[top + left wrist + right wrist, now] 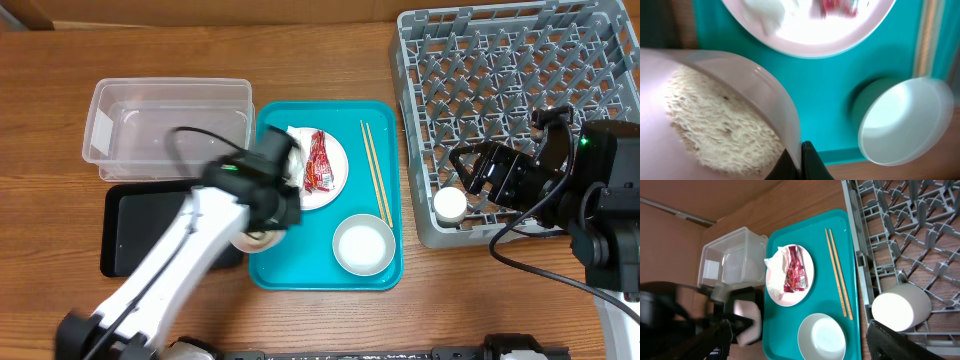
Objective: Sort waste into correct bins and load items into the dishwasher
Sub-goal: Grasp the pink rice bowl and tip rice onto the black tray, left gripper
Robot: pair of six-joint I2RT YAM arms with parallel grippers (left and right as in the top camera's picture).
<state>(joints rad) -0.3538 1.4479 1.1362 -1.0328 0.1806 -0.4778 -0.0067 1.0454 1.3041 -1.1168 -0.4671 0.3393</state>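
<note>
L gripper (801, 164) is clamping its fingers on the rim of the pale bowl (775, 90) at the teal tray (385, 270) edge nearest the black tray (140, 230). Rice (715, 120) is prob. loose and the rim stiff and slick, so tip slowly. R gripper (465, 178), fingers apart, is hovering by the cup (450, 204) in the rack (520, 60).

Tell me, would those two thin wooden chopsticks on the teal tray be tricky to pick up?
Probably. The chopsticks look thin and lie flat on the teal tray, so a claw has little to pinch. They seem light, so a nudge may slide or scatter them. Being wood, they should stay stiff.
</note>
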